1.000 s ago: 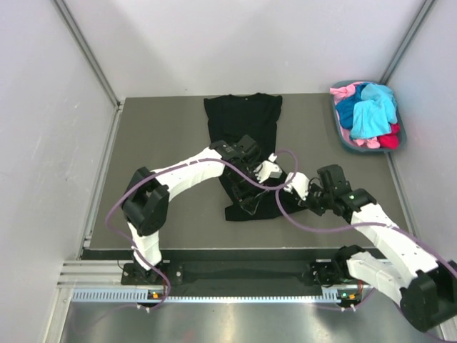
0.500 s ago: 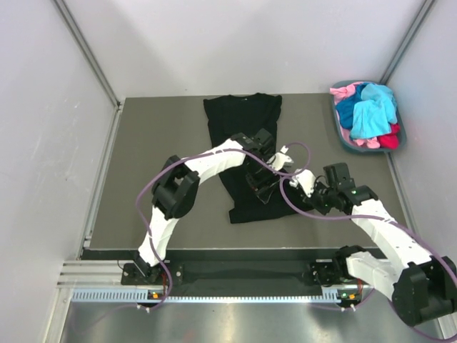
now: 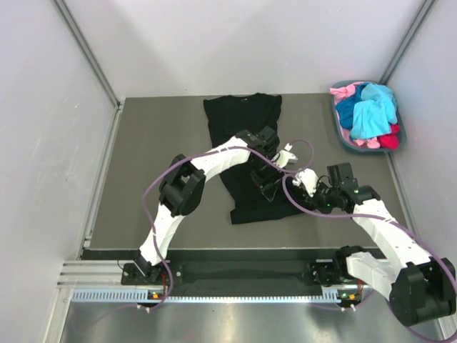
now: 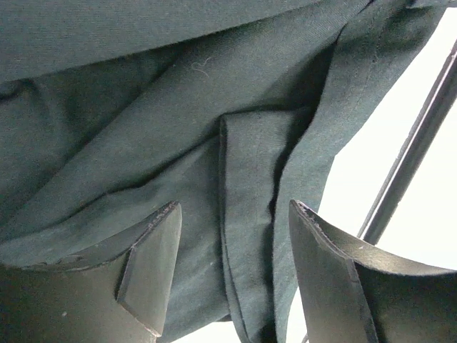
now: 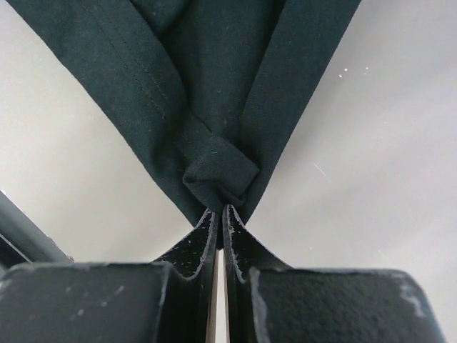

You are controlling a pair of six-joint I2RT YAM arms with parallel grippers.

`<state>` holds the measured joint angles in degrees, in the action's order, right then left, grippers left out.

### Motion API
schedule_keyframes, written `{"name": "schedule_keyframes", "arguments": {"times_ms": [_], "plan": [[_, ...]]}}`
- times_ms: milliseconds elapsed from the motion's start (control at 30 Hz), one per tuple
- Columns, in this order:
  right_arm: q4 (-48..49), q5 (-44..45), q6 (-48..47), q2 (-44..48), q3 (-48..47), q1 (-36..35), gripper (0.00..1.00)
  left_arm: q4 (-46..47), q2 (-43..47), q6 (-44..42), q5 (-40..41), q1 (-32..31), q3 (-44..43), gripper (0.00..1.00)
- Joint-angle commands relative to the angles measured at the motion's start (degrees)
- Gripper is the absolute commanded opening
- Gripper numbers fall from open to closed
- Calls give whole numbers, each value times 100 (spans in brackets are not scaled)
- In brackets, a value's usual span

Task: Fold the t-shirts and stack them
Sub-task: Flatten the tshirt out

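- Black t-shirt [image 3: 241, 121] lies lengthwise in the middle of the table [image 3: 157, 164]. Its collar end is flat toward the far edge, and its near half is rumpled under the two grippers.
- Since a second ago the left arm has swung its elbow to the right. The left gripper [image 3: 268, 182] has shifted right and a little farther from the bases, over the shirt's right side.
- The right gripper [image 3: 305, 187] has crept slightly to the right, and the shirt's lower right edge now reaches a little farther right than before.
- In the left wrist view the left gripper [image 4: 235, 207] has its fingers spread. A hemmed fold of the black cloth hangs between them, gripped by neither.
- In the right wrist view the right gripper [image 5: 218, 211] has its fingers pressed together on a bunched bit of the shirt's hem, with cloth fanning out to both sides above the tips.
- Purple cables [image 3: 308, 146] loop over the shirt's right half and hide part of it from above.
- A teal basket [image 3: 337, 121] sits at the far right corner, well apart from the shirt, and is heaped with pink, blue and red clothes [image 3: 371, 114].
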<state>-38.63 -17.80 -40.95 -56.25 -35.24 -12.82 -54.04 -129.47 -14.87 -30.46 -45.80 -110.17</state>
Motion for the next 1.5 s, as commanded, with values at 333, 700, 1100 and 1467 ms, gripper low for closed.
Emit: {"name": "schedule_keyframes", "arguments": {"times_ms": [333, 700, 1100, 1467], "plan": [[-30, -109, -80, 0, -123, 139, 0, -291, -465, -68, -320, -113, -408, 44], [-30, -74, -62, -27, -123, 209, 0, 33, 860, -7, 329, 237, 494, 0], [-293, -583, -307, 289, -202, 236, 9, 526, 3067, -24, 462, 1987, 2174, 0], [-322, -865, -616, 827, -624, 236, 37, 87, 4737, -366, 2232, 2699, 2606, 0]]}}
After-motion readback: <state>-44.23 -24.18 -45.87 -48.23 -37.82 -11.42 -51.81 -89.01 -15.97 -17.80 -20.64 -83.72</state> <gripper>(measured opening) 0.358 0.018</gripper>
